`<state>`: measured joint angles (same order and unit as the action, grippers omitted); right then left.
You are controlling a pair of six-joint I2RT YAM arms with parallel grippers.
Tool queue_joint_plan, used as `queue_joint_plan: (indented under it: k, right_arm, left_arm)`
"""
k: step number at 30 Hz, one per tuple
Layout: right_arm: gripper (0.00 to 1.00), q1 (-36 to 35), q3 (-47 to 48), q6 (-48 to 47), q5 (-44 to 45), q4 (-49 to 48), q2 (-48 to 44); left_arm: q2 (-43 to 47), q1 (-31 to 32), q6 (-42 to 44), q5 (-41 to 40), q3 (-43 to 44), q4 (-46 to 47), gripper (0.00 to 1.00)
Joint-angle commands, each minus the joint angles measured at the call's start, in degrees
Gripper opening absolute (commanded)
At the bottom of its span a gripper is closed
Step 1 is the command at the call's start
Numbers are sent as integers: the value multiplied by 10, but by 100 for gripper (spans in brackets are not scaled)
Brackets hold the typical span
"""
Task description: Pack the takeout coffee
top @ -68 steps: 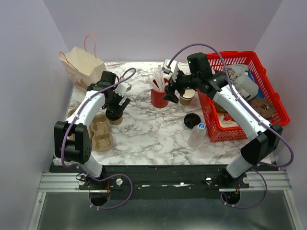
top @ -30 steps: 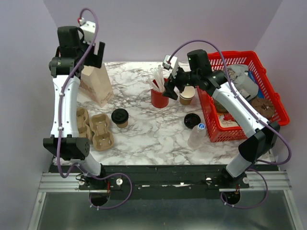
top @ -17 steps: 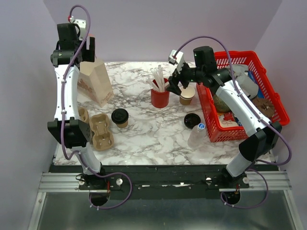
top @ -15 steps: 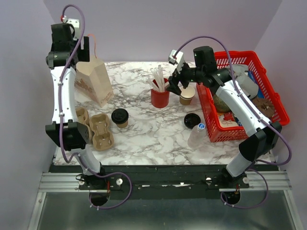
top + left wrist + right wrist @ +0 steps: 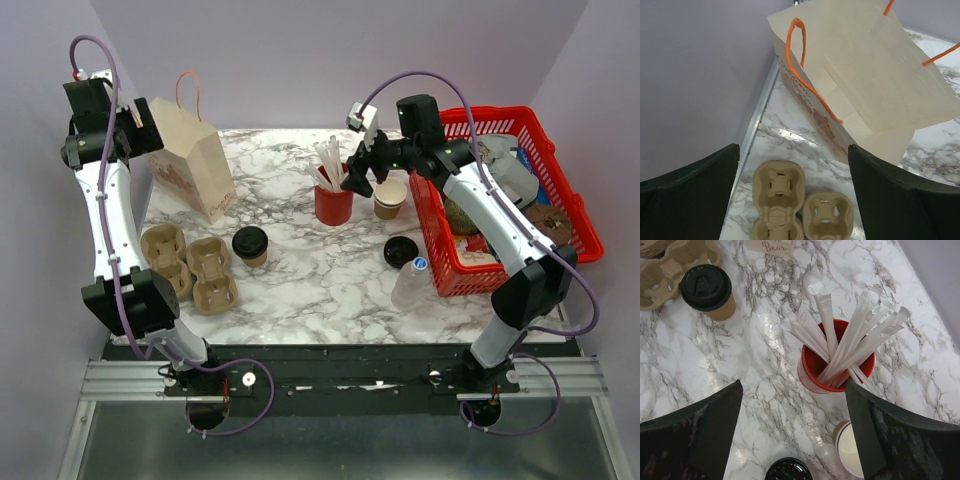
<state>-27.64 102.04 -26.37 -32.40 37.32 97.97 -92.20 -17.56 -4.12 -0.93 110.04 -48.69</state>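
**Takeout coffee stands alone on marble counter, both grippers empty**

The takeout coffee point(image 5: 250, 243), a small tan kraft-paper cup capped with a round black plastic lid, stands upright on the marble table point(image 5: 320, 290). It sits just right of two pulp cup carriers point(image 5: 190, 266) and nearer the arms than the red cup point(image 5: 332, 203), which is taller and stuffed with paper-wrapped straws. The right wrist camera shows the lid's raised rim and a moulded recess on its top; the paper wall below is plain tan. Nothing touches the cup.

The left gripper point(image 5: 792, 150) is raised high at the table's far left corner, beside a cream paper bag point(image 5: 190, 150) with orange cord handles, its fingers spread wide with nothing between them. The right gripper point(image 5: 792, 385) hovers above the red cup, its fingers likewise spread apart and empty.

A lidless tan cup point(image 5: 390, 198) stands just right of the red cup, and a loose black lid point(image 5: 400, 250) lies flat in front of it, near a clear plastic bottle point(image 5: 410, 282) and a red basket point(image 5: 437, 240).
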Motion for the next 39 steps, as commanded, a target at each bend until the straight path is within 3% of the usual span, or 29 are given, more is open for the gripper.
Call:
queue_joint_plan:
  k: [1, 8, 13, 23, 29, 36, 39]
  right_arm:
    - [92, 3, 4, 10, -16, -6, -1]
    - [92, 3, -30, -2, -3, -7, -25]
    - [92, 3, -48, -6, 5, -9, -35]
    - [92, 3, -47, -9, 13, -10, -35]
    - [92, 3, -47, -8, 10, -10, -31]
    - [92, 3, -38, -10, 9, -10, -28]
    - [92, 3, -40, -11, 11, -10, -29]
  left_arm:
    - [-36, -22, -74, 132, -8, 10, 96]
    - [-80, -22, -86, 152, 2, 25, 92]
    - [-107, -22, -88, 123, 21, 23, 87]
    - [-120, -20, -84, 138, 54, 26, 42]
    - [-126, -17, -66, 146, 83, 26, 29]
    - [-133, -8, -56, 134, 87, 20, 21]
    - [-125, -5, -55, 118, 70, 12, 32]
